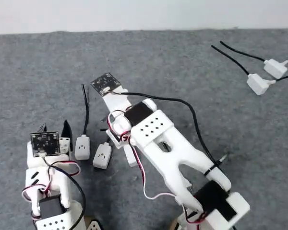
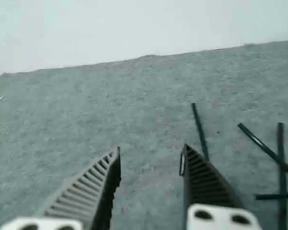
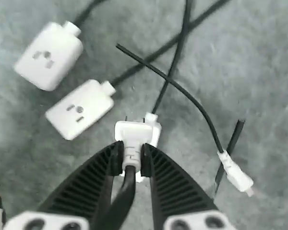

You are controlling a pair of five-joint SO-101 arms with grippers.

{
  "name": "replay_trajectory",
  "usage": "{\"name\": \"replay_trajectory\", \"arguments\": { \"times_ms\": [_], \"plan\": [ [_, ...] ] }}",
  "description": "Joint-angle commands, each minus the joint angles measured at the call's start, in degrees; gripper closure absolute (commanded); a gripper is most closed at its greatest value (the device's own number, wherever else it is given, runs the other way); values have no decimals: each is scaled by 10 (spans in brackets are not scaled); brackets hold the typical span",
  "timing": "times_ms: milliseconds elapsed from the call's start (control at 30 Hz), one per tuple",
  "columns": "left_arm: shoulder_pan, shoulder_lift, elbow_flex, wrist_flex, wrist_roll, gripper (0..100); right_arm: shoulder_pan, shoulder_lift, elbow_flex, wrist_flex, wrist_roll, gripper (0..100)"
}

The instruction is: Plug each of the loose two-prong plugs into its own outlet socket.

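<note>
My right gripper [image 3: 132, 158] is shut on a white two-prong plug [image 3: 136, 133], its prongs pointing past two white outlet sockets [image 3: 80, 113] [image 3: 48, 55] lying on the grey mat off to its left. In the high view those sockets [image 1: 102, 156] [image 1: 81, 147] lie side by side between the two arms, with the right gripper [image 1: 116, 135] next to them. My left gripper [image 2: 149, 165] stands open over bare mat, nothing between its fingers; from above it [image 1: 66, 130] sits just left of the sockets.
Two more white plug bodies [image 1: 258, 84] [image 1: 275, 68] with black cables lie at the far right of the mat. A small white connector [image 3: 237, 177] on a black cable lies near the held plug. Thin black cables [image 2: 200, 130] cross the mat.
</note>
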Motion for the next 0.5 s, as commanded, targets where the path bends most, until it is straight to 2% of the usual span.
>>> {"name": "replay_trajectory", "arguments": {
  "times_ms": [0, 467],
  "plan": [
    [10, -7, -9, 1, -5, 808, 7, -4, 17, -6, 6, 991],
    [10, -7, -9, 0, -5, 808, -77, 2, 18, -32, 18, 991]
  ]
}}
